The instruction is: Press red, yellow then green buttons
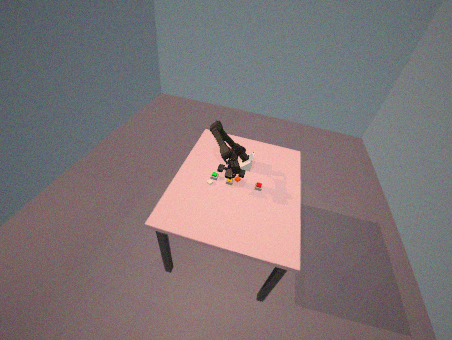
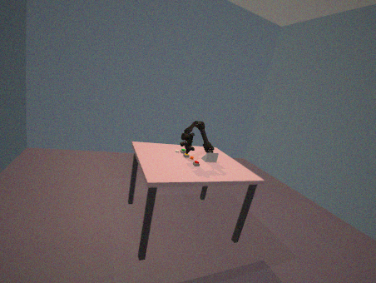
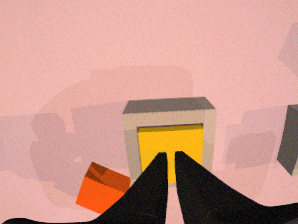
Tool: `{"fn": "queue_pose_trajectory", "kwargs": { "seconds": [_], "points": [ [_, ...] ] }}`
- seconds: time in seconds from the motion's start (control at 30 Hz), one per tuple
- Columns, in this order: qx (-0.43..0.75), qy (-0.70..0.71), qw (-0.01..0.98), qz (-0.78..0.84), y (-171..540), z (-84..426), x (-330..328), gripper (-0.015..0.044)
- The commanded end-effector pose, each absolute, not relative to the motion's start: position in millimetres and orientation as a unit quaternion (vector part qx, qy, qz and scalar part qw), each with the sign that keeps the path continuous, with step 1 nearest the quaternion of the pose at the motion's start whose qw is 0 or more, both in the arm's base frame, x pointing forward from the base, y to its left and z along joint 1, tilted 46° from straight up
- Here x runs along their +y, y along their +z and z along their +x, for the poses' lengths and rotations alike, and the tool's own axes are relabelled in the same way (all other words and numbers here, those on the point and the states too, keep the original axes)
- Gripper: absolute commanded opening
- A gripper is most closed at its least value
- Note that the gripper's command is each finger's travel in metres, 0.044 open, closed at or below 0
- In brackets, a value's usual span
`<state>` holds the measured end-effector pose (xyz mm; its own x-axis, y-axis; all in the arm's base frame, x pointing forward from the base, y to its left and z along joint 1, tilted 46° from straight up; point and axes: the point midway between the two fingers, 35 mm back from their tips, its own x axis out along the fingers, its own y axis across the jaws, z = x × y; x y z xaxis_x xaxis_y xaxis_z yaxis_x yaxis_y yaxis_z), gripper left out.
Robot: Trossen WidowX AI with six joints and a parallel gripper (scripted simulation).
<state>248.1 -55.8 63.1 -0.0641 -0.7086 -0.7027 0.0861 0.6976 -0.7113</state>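
Note:
The yellow button [image 1: 229, 182] [image 2: 186, 156] [image 3: 150, 142] sits in its grey housing on the table. My gripper [image 1: 230, 177] [image 2: 187, 153] [image 3: 170, 159] is shut, with nothing between the fingers. Its tips are over the yellow cap in the wrist view, at or just above it; contact and how far the cap is down cannot be told. The red button [image 1: 259, 185] [image 2: 196, 162] stands on the right in the top view, away from the gripper. The green button [image 1: 215, 174] [image 2: 183, 150] stands on the other side of the yellow one; part of its housing [image 3: 290, 140] shows at the wrist view's right edge.
An orange block [image 1: 237, 179] [image 2: 191, 157] [image 3: 100, 195] lies close beside the yellow button, near the left finger in the wrist view. A white block [image 1: 210, 182] [image 2: 177, 151] lies near the green button. A pale wedge-shaped object [image 1: 247, 164] [image 2: 211, 157] stands near the arm.

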Motion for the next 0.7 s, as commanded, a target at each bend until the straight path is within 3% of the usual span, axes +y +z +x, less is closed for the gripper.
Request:
{"fn": "queue_pose_trajectory", "kwargs": {
  "seconds": [0.0, 0.47, 0.67],
  "points": [
    [0.660, -0.309, 0.642, -0.238, 63, 248, -56, 0.0020],
    [0.661, -0.309, 0.642, -0.238, 88, 251, -31, 0.0020],
    [0.661, -0.308, 0.641, -0.238, 128, 254, 10, 0.0020]
  ]
}}
